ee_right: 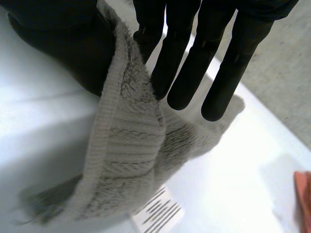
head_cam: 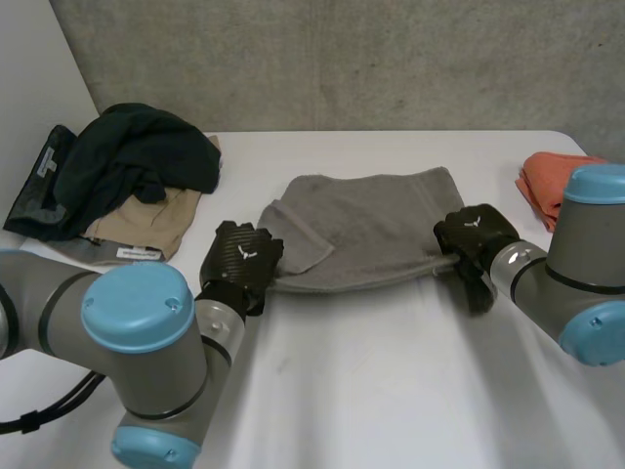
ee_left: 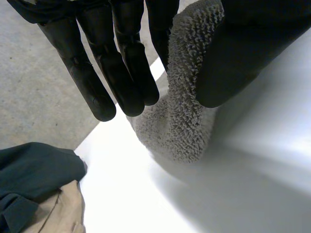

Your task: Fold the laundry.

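Now I have the towel (head_cam: pixel 366 230) on the counter (head_cam: pixel 391 371), left robot hand (head_cam: pixel 239 259) and right robot hand (head_cam: pixel 474 234) each pinching a near corner between thumb and fingers; it's probably soft and limp, so corners suit.

Grey towel (ee_right: pixel 127 160), pinched in right hand (ee_right: pixel 187 73)

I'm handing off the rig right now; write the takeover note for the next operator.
Left robot hand: pinching the near left corner of the grey terry towel.
Right robot hand: pinching its near right corner.
Towel lies spread on the white table, a flap turned over by the left corner; no finished fold yet.
Left to fold: dark green garment on a tan cloth far left, orange cloth far right.
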Tool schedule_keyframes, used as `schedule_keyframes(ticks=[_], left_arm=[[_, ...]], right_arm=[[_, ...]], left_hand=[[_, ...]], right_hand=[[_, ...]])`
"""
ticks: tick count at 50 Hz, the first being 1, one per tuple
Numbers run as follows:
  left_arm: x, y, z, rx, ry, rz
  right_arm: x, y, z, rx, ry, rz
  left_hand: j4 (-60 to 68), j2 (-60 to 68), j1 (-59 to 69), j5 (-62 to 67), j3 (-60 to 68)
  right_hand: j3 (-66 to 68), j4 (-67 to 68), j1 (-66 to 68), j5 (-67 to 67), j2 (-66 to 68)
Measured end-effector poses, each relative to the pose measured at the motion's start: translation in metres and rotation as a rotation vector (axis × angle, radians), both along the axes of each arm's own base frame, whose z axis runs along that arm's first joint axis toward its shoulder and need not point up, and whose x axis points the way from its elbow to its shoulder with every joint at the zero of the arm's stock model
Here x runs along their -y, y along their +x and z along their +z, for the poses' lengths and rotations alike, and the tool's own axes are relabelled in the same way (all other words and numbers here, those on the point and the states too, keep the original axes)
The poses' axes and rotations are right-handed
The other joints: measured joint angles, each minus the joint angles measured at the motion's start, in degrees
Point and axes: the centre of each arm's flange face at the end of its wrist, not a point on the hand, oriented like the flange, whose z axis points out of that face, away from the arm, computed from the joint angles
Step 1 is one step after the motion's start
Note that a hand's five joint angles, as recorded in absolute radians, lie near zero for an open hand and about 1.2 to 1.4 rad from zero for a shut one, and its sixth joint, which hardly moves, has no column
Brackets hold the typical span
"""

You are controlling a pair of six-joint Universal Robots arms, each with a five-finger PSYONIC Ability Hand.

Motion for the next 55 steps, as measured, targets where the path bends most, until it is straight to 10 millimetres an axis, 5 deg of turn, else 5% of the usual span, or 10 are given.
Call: schedule_keyframes(ticks=[9,20,24,27,35,39,42,46,50,55], left_arm=[[-0.015,0.007,0.039,0.005,0.0,-0.027],[-0.036,0.021,0.171,-0.169,-0.238,-0.08],[-0.039,0.026,0.191,-0.181,-0.262,-0.085],[-0.031,0.025,0.181,-0.136,-0.224,-0.076],[0.023,0.006,0.103,0.064,-0.08,-0.041],[0.062,-0.012,0.091,0.063,-0.14,-0.022],[0.087,-0.025,0.108,0.0,-0.253,-0.004],[0.116,-0.037,0.175,-0.19,-0.548,0.051],[0.119,-0.035,0.233,-0.37,-0.794,0.111],[0.108,-0.027,0.247,-0.431,-0.853,0.145]], right_arm=[[-0.021,-0.006,0.022,-0.042,0.013,0.017],[-0.066,-0.022,0.157,-0.146,-0.291,0.04],[-0.082,-0.03,0.182,-0.176,-0.296,0.037],[-0.083,-0.032,0.179,-0.226,-0.246,0.046],[-0.043,-0.025,0.12,-0.354,-0.08,0.07],[-0.005,-0.017,0.113,-0.321,-0.165,0.001],[0.025,-0.01,0.129,-0.236,-0.317,-0.078],[0.059,-0.002,0.186,-0.007,-0.669,-0.189],[0.063,-0.001,0.243,0.193,-0.973,-0.231],[0.057,-0.002,0.262,0.261,-1.087,-0.226]], left_hand=[[7.04,6.83,0.93,3.74,6.67],[7.05,6.9,0.93,3.74,6.68],[7.05,6.9,0.93,3.74,6.68],[7.05,6.91,0.93,3.74,6.68],[7.06,6.92,0.93,3.74,6.7],[7.07,6.94,0.93,3.74,6.7],[7.07,6.97,0.93,3.74,6.7],[7.08,6.99,0.93,3.74,6.71],[7.08,6.99,0.93,3.74,6.71],[7.08,6.99,0.93,3.74,6.71]], right_hand=[[0.0,0.0,0.0,0.0,0.0],[0.0,0.0,0.0,0.0,0.0],[0.0,0.0,0.0,0.08,0.0],[0.0,0.0,0.0,0.23,0.0],[0.0,0.0,0.0,0.76,0.0],[0.0,0.01,0.0,0.78,0.0],[0.0,0.01,0.0,0.77,0.0],[0.0,0.01,0.14,0.79,0.0],[0.01,0.02,0.73,0.82,0.0],[0.01,0.02,2.7,0.99,0.0]])
